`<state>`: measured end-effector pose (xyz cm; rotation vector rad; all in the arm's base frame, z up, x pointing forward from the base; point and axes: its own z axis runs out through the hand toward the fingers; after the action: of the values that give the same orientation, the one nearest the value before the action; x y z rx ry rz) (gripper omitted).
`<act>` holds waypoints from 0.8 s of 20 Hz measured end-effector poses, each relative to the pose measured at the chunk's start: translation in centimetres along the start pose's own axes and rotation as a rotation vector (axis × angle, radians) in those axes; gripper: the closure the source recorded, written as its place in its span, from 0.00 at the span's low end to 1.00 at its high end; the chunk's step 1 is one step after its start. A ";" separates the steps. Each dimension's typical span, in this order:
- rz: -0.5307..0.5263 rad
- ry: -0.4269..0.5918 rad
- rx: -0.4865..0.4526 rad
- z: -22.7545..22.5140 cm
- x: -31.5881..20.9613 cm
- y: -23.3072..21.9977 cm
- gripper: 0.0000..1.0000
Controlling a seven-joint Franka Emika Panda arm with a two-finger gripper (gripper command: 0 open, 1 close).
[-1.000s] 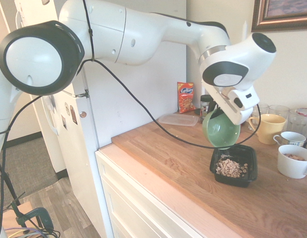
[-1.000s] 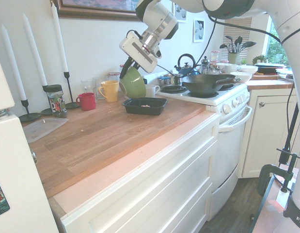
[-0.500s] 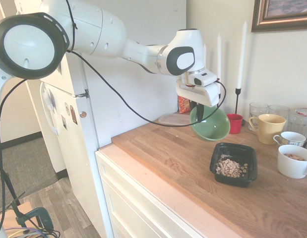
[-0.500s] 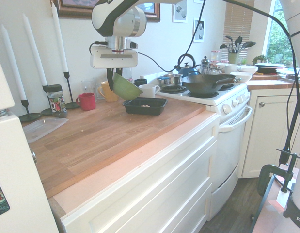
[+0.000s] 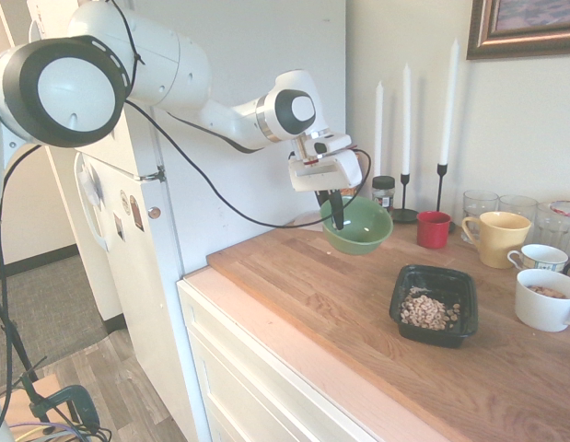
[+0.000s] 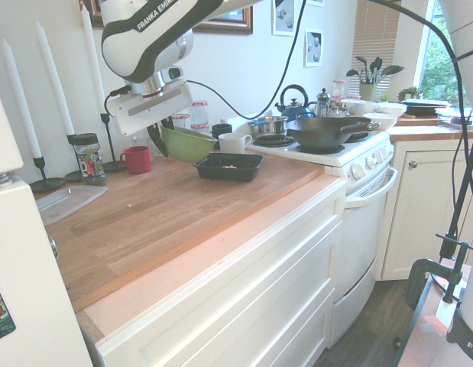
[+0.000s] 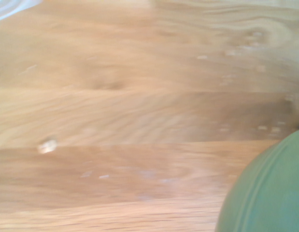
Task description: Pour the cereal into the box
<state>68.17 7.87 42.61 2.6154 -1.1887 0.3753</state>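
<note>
- Since a second ago, arm has swung the green ceramic bowl (image 5: 357, 226) away from the shallow black plastic tray (image 5: 435, 306); bowl was tipped over the tray then, now sits near level, mouth up, off toward the fridge side of the counter.
- First exterior view: gripper (image 5: 335, 219) points steeply down, fingers pressed together on the near rim of the green bowl. Bowl hangs just above the wooden butcher-block countertop (image 5: 321, 295); cannot tell if its base touches.
- Same view: heap of small beige cereal pieces (image 5: 428, 312) lies inside the black tray, on the counter, well apart from the bowl. No cereal visible in the bowl from this angle.
- Same view, background: yellow mug (image 5: 495, 237), red cup (image 5: 434, 228), white mug (image 5: 546, 298) with brownish contents, three white candles (image 5: 407, 107) in dark holders.
- Second exterior view: gripper (image 6: 157, 139) pinches the bowl (image 6: 188, 144) at its rim, near the red cup (image 6: 137, 159). Black tray (image 6: 229, 166) sits toward the stove, a pale patch of contents just showing.
- Same view: clear flat plastic container (image 6: 66, 201) rests at the counter's far end, untouched.
- Wrist view: blurred wood grain (image 7: 130, 111), a curve of green bowl wall (image 7: 270, 193) at one corner, one stray pale crumb (image 7: 47, 145).
- Judgement: pour looks done, cereal is in the tray. What is left appears to be setting the emptied bowl down and letting go.
</note>
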 end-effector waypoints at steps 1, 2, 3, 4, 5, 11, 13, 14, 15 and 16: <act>-0.015 0.017 -0.011 0.3 -1.1 -0.9 1.00; -0.029 0.029 -0.022 0.7 -2.3 -1.7 1.00; -0.041 0.042 -0.034 1.3 -3.4 -2.5 1.00; -0.053 0.057 -0.046 1.9 -4.5 -3.3 1.00; -0.065 0.067 -0.056 2.5 -5.5 -4.0 1.00; -0.110 0.096 -0.091 5.2 -8.7 -6.3 1.00; -0.119 0.098 -0.103 6.2 -9.2 -6.7 1.00; -0.124 0.099 -0.110 6.7 -9.4 -6.8 1.00; -0.130 0.101 -0.115 7.2 -9.6 -7.0 1.00; -0.134 0.109 -0.119 7.3 -9.7 -7.2 1.00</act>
<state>68.43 16.87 31.73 2.5203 -0.9642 0.4016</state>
